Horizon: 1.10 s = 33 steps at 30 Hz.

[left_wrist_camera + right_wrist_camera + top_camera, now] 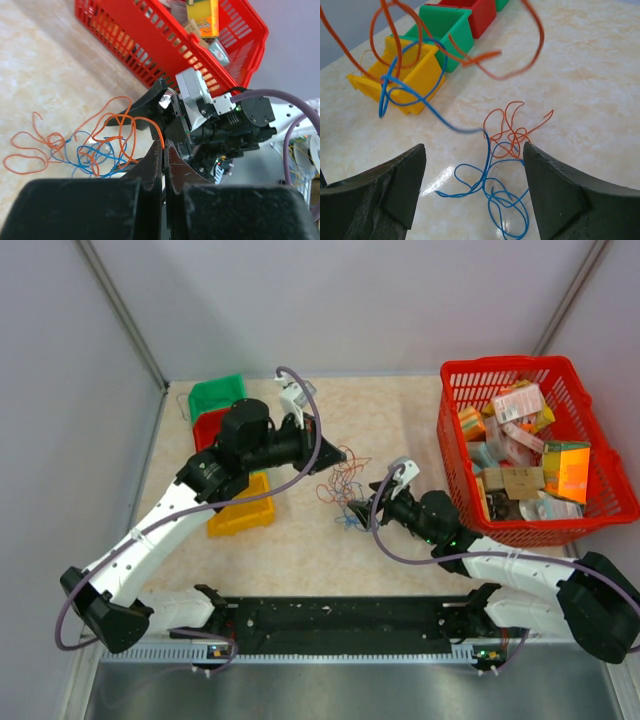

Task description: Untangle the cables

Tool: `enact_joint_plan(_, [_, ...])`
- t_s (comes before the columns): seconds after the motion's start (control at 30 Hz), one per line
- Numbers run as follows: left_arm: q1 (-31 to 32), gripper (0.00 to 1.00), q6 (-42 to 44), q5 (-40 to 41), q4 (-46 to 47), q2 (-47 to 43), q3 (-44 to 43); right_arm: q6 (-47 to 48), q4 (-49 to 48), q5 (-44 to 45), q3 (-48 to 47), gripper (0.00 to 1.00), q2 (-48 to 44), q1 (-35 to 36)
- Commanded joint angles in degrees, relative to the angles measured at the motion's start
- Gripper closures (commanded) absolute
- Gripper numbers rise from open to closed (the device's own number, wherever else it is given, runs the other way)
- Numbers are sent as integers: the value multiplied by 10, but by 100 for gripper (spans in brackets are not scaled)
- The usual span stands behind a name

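Overhead, the cables (340, 485) blur into one faint tangle.

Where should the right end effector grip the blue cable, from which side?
Take the blue cable at its strand hanging in the air, from the side: it sits between the fingers of the open right end effector, nearer than the orange knot. The left end effector holds an orange cable.
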<state>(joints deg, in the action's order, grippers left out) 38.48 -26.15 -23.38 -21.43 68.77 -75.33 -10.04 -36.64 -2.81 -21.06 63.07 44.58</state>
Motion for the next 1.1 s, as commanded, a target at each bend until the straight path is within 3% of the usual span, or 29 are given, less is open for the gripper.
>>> enact_joint_plan(0.0, [1, 100, -11, -91, 34, 14, -9, -2, -56, -2, 12, 23, -18, 4])
enact_joint_plan(0.17, [1, 100, -13, -112, 33, 23, -8, -7, -57, 0, 11, 32, -21, 4])
enact_joint_plan(0.2, [1, 100, -13, -115, 32, 24, -7, -6, -57, 0, 11, 42, -20, 4])
enact_joint_plan(0.23, [1, 100, -11, -117, 31, 25, -9, -6, -58, 1, 10, 58, -18, 4])
enact_joint_plan(0.3, [1, 100, 5, -89, -1, 25, -21, -10, -51, 13, 6, 100, -15, 5])
enact_joint_plan(0.37, [1, 100, 24, 1, -42, 15, -42, -18, -37, 50, 0, 100, -8, 4])
enact_joint_plan(0.47, [1, 100, 32, 216, -68, -43, -41, -23, -12, 110, -13, 100, 9, 4])
enact_joint_plan(0.57, [1, 100, 51, 349, 50, -162, 60, -37, 30, 174, -31, 100, 21, 4])
enact_joint_plan(0.67, [1, 100, 57, 373, 135, -237, 132, -43, 48, 206, -37, 100, 29, 5])
enact_joint_plan(0.83, [0, 100, 47, 357, 19, -170, 54, -50, 58, 201, -49, 100, 45, 4])
enact_joint_plan(1.0, [1, 100, 47, 363, 25, -171, 61, -29, 84, 204, -57, 100, 46, 5])
enact_joint_plan(1.03, [0, 100, 48, 354, 29, -173, 62, -17, 86, 178, -59, 98, 50, 5])
enact_joint_plan(1.07, [0, 100, 48, 340, 27, -167, 60, -5, 97, 150, -70, 85, 59, 4])
